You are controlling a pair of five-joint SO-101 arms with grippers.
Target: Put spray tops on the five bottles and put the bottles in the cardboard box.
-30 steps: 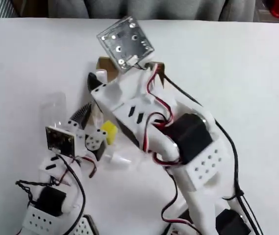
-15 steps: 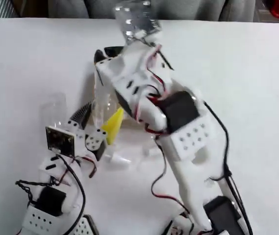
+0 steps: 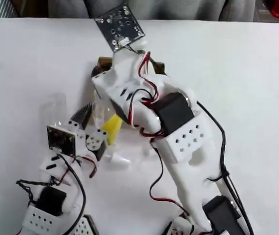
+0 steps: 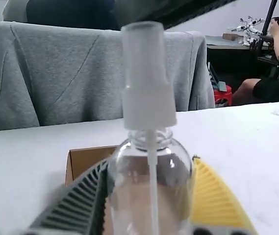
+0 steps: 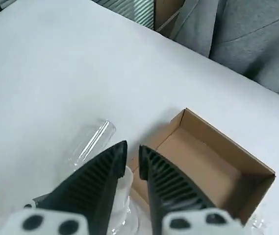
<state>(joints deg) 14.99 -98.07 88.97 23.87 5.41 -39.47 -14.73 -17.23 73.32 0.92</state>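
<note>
My left gripper (image 4: 149, 200) is shut on an upright clear bottle (image 4: 129, 176), held between a black and a yellow finger. A white spray top (image 4: 146, 73) sits in the bottle's neck with its tube hanging down inside. My right gripper (image 5: 132, 147) hangs just above that spray top (image 5: 125, 180), shut, with only a thin slit and nothing between its black fingers. In the high view the right gripper (image 3: 98, 77) is above the held bottle (image 3: 99, 108) and the left gripper (image 3: 98, 120). The open cardboard box (image 5: 203, 156) stands right behind, nothing visible inside.
Another clear bottle (image 3: 53, 107) lies on its side left of the held one, also seen from the right wrist (image 5: 88, 142). A loose white spray top (image 3: 117, 159) lies on the table by the left arm. The right arm covers most of the box (image 3: 102, 63).
The right arm swung toward the table's far side, then came partly back, and its wrist turned. The left gripper kept still with the bottle.
</note>
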